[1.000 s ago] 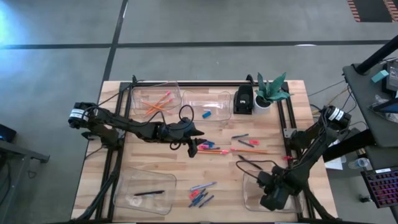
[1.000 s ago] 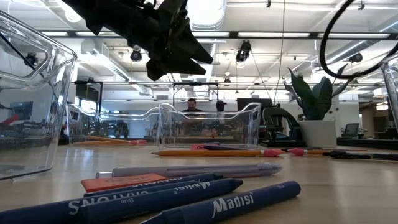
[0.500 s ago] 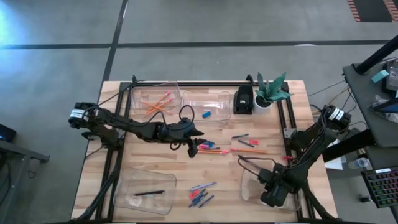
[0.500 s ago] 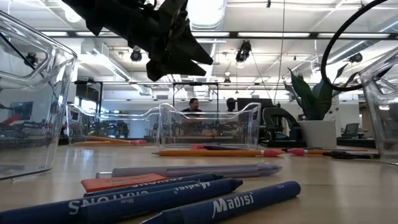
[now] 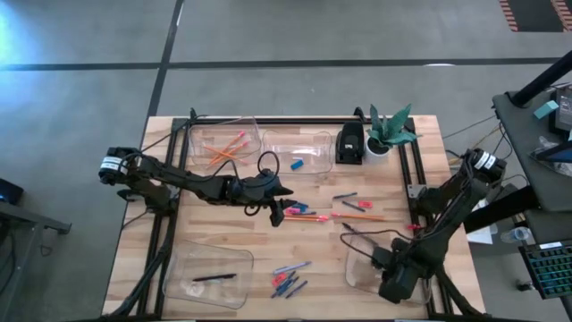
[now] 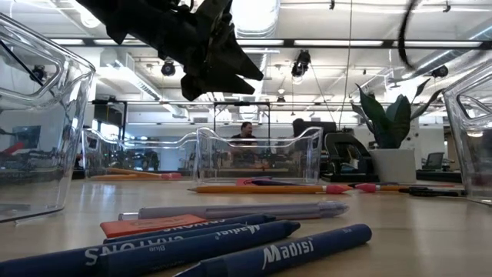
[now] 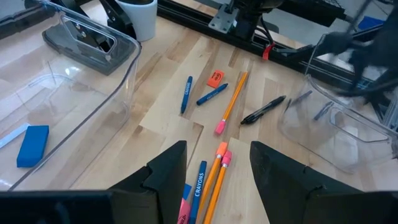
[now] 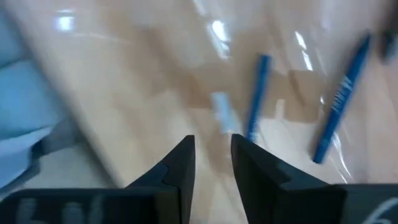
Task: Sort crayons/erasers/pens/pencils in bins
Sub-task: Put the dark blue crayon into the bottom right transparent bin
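Observation:
My left gripper point(image 7: 214, 180) hangs open above the table's middle, over orange pencils point(image 7: 214, 168) and a blue crayon point(image 7: 199, 186) that lie flat. Beyond them lie another pencil point(image 7: 231, 102), two crayons point(image 7: 211, 94), a pink-red eraser point(image 7: 214, 78) and a black pen point(image 7: 264, 110). My right gripper point(image 8: 211, 155) is open over the near right bin point(image 5: 357, 273), where two blue crayons point(image 8: 256, 93) lie on the floor. A pale blurred piece point(image 8: 221, 112) shows just past its fingertips. The far left bin point(image 5: 223, 143) holds pencils, and the near left bin point(image 5: 207, 277) holds a pen.
A blue eraser point(image 5: 297, 165) lies in the far middle bin point(image 5: 308, 139). A heap of crayons, pens and an eraser point(image 5: 288, 279) lies near the front edge. A black box point(image 5: 349, 143) and a potted plant point(image 5: 386, 132) stand at the back right. People point(image 6: 246, 132) are in the room beyond.
The near right bin has shifted a little toward the table's left, and its clear wall has come further into the low view. My right arm's cable has swung above it. My left arm has kept still.

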